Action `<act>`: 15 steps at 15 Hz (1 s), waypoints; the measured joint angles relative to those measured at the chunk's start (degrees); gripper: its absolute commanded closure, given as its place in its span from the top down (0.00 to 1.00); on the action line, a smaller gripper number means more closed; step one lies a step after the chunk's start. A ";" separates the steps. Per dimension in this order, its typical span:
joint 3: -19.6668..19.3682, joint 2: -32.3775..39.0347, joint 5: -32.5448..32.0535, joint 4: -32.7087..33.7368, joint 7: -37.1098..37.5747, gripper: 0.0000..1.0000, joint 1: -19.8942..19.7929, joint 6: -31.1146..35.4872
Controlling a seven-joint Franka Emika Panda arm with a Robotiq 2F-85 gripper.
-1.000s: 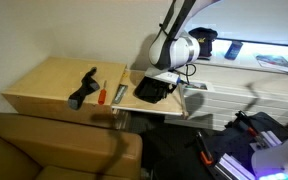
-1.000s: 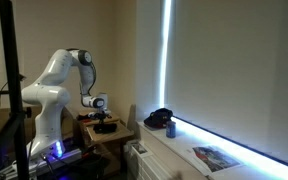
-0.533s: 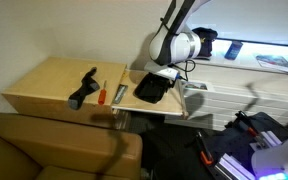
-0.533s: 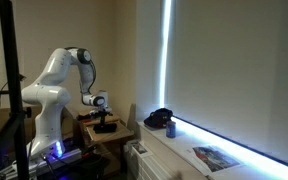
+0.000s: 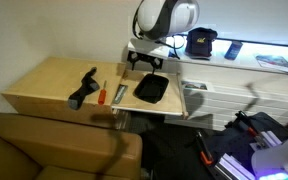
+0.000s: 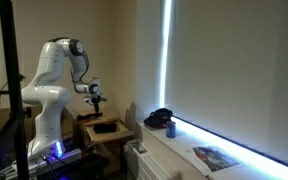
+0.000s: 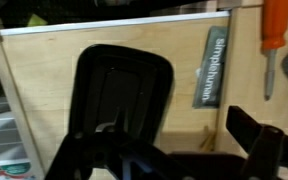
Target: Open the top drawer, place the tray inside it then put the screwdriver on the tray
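The top drawer (image 5: 176, 97) of the pale wooden cabinet stands pulled out. The black tray (image 5: 150, 89) lies flat inside it and also shows in the other exterior view as the tray (image 6: 106, 126). In the wrist view the tray (image 7: 119, 95) lies on the drawer's bare wood (image 7: 44, 90). My gripper (image 5: 147, 66) hangs open and empty a short way above the tray, apart from it; it is the same gripper (image 6: 95, 94) (image 7: 169, 150). The orange-handled screwdriver (image 5: 100, 94) lies on the cabinet top, left of the drawer; the screwdriver (image 7: 275, 35) is at the wrist view's upper right.
A longer black angular tool (image 5: 83, 88) lies on the cabinet top beside the screwdriver. A white slatted unit (image 5: 234, 95) with a black cap-like object (image 5: 201, 42) on top stands to the right of the drawer. A brown sofa (image 5: 54, 145) is in front. A grey label (image 7: 213, 65) sits beside the tray.
My gripper has opened, let go of the tray and risen up and to one side. The tray now rests in the drawer.
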 measured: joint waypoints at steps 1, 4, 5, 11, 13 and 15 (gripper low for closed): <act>2.19 0.55 0.06 1.93 -0.79 1.00 0.06 0.17; 6.50 4.73 0.30 7.10 -2.65 1.00 0.12 2.65; 6.63 5.88 0.30 7.84 -3.04 1.00 0.11 3.09; 5.52 13.42 -1.63 12.63 -4.96 1.00 0.88 2.24; 5.63 19.96 -1.71 18.07 -7.18 1.00 1.68 2.33; 5.60 26.36 -1.72 24.27 -9.71 1.00 2.58 2.36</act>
